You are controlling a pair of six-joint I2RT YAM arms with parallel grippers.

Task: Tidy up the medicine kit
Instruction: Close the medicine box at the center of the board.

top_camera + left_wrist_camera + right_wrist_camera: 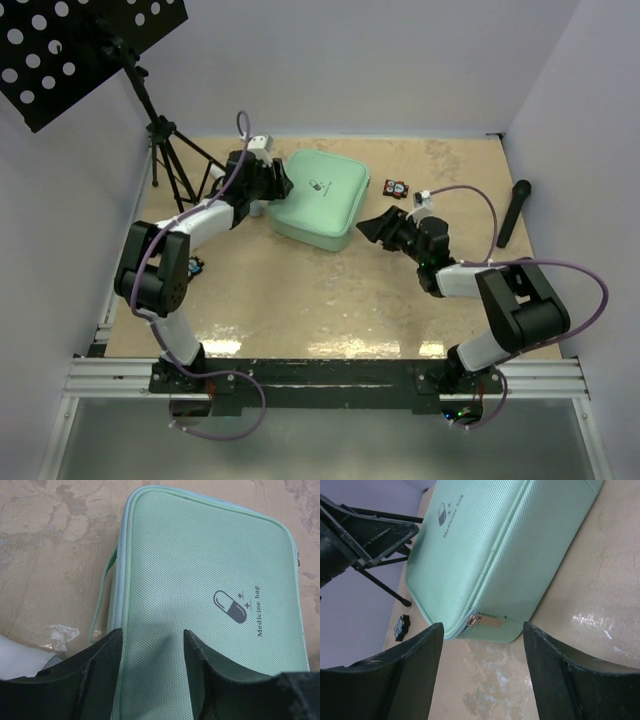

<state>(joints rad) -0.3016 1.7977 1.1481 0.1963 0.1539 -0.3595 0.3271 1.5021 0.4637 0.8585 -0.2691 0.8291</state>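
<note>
Flanking the medicine kit point(318, 198), left tool point(280, 183) and right tool point(368, 227) both stand released.

the mint-green soft fabric zip case with rounded corners point(200, 555) bears dark print on its lid: the words "medicine bag" beside a half-filled capsule logo point(230, 606) with two small plus signs.

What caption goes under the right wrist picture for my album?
Open right gripper faces the metal zip pull on the closed mint-green fabric medicine kit.
</note>
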